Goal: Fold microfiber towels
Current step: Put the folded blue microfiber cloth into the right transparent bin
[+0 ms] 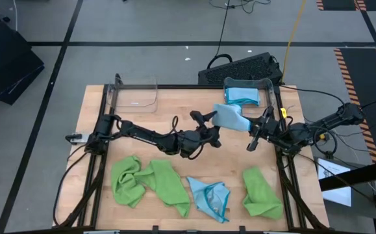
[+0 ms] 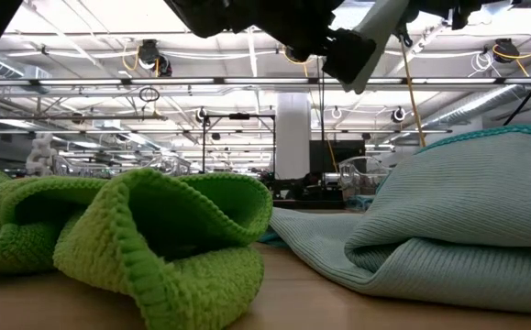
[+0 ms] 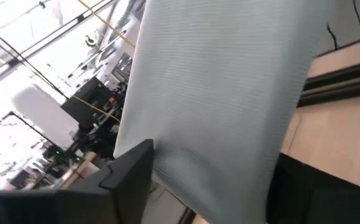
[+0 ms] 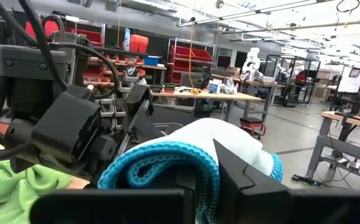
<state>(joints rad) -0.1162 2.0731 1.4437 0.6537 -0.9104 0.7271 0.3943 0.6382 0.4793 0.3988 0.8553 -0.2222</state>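
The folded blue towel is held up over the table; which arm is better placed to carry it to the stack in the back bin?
Probably the right. The right gripper is shut on the folded blue towel and sits nearer the bin; the left gripper looks open at its other edge.

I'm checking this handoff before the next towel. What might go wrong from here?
1. The right gripper alone pinches the folded light blue microfiber towel in mid-air; it may sag open or slip.
2. The open left gripper sits beside that towel and might snag it when pulling away.
3. It could miss the clear plastic bin.
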